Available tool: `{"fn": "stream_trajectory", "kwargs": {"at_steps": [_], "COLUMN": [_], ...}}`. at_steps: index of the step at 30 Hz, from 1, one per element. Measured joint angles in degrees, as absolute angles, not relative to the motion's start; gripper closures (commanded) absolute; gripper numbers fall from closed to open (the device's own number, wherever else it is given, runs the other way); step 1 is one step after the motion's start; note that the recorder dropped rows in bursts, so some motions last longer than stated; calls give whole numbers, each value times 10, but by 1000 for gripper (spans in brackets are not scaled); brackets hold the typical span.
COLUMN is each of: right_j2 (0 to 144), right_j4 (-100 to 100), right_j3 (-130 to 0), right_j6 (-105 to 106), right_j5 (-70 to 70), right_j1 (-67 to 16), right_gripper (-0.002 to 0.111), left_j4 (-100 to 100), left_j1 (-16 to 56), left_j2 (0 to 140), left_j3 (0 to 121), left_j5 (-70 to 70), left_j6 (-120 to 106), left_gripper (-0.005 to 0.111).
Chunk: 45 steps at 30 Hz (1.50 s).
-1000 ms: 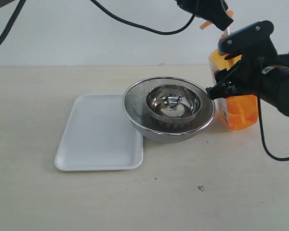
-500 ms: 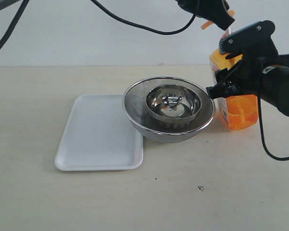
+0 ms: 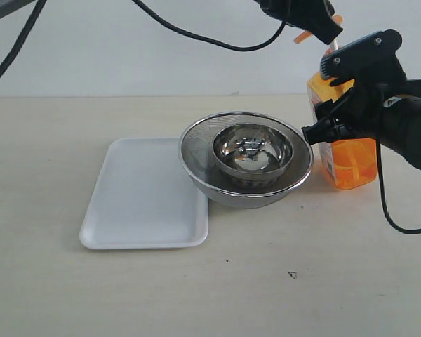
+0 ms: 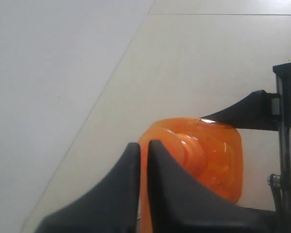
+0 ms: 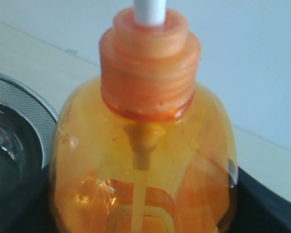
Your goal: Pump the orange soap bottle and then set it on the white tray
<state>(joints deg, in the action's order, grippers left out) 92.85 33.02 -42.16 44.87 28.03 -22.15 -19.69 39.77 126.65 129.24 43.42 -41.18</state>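
Exterior view: right gripper [image 3: 316, 98] clamps orange soap bottle [image 3: 354, 163], left gripper [image 3: 328, 29], jaws together, at pump head [image 3: 301, 36]; placement on white tray [image 3: 137, 203] pending.

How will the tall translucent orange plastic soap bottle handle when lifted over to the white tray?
The translucent orange plastic soap bottle looks only partly filled, so probably fairly light and bottom-heavy. Its glossy walls may slip in the right gripper clamped around it. Tall and narrow, it could tip if released tilted.

Table [image 3: 302, 281], white tray [image 3: 137, 203], steel bowl [image 3: 202, 184] (mesh-walled)
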Motion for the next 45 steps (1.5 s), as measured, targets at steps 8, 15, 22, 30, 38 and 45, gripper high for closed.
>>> {"fn": "stream_trajectory", "kwargs": {"at_steps": [8,15,22,30,38,45], "right_j2": [929,929,929,929,929,929], "right_j4": [330,330,330,330,322,320], "right_j3": [-422,-422,-422,-422,-422,-423], "right_j6": [449,449,449,449,449,448], "right_j5": [280,280,280,280,278,278], "right_j1": [-222,-222,-222,-222,-223,-223], "right_gripper": [108,108,108,108,108,108], "left_j4": [-197,-199,-199,-195,-186,-152], "left_j1": [398,398,398,398,399,399], "left_j2": [1267,1267,1267,1261,1168,1083], "left_j3": [1292,1292,1292,1291,1279,1279], "left_j5": [434,434,434,434,449,576], "left_j6": [-412,-412,-412,-412,-412,-410], "left_gripper": [102,102,102,102,102,102]}}
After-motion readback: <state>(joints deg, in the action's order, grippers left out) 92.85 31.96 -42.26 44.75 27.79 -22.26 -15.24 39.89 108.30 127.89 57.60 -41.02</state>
